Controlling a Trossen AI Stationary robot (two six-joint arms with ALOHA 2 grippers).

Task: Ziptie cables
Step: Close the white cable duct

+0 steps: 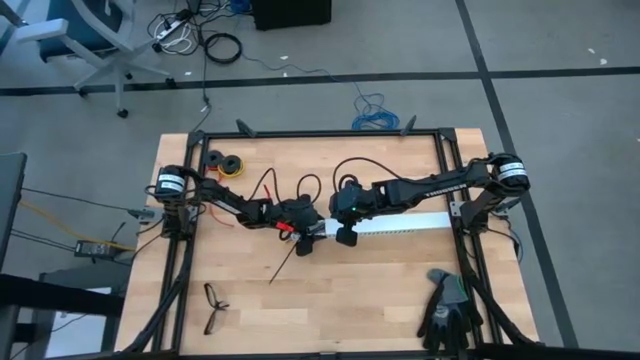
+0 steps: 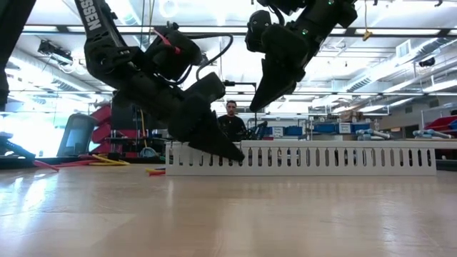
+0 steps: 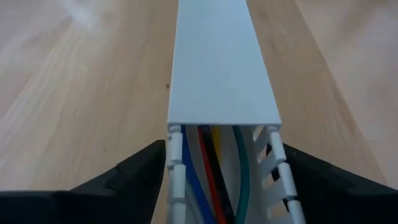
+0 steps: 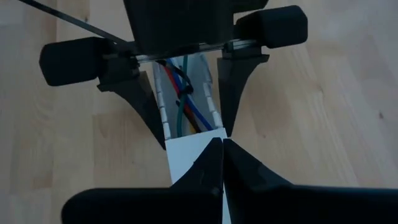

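A long white slotted strip (image 1: pixel 400 222) lies on the table with a flat cover on top. The cables (image 3: pixel 208 180), blue, red, yellow, black and green, lie inside it and show at its uncovered end. My left gripper (image 3: pixel 224 144) is open and low at that end, one finger outside each slotted wall. My right gripper (image 4: pixel 222 142) is shut and hangs above the cover's end (image 4: pixel 193 149), clear of the strip in the low view (image 2: pixel 255 107). One ziptie's long tail sticks out from the strip's uncovered end toward the front left. A black band (image 4: pixel 181 84) sits around the cables. My left gripper has its fingers (image 3: pixel 146 171) close beside the two slotted side walls (image 3: pixel 174 162) at the strip's uncovered end, coming in slanting down along the strip from the table's left. Whether they touch the walls I cannot tell. The strip lies flat on the table.
Black eyeglasses (image 1: pixel 213 305) lie near the front left and dark gloves (image 1: pixel 447 305) at the front right. Tape rolls (image 1: pixel 225 163) sit at the far left. Loose red and yellow wires (image 2: pixel 107 160) lie to the left of the strip. A person (image 2: pixel 230 118) sits beyond the table.
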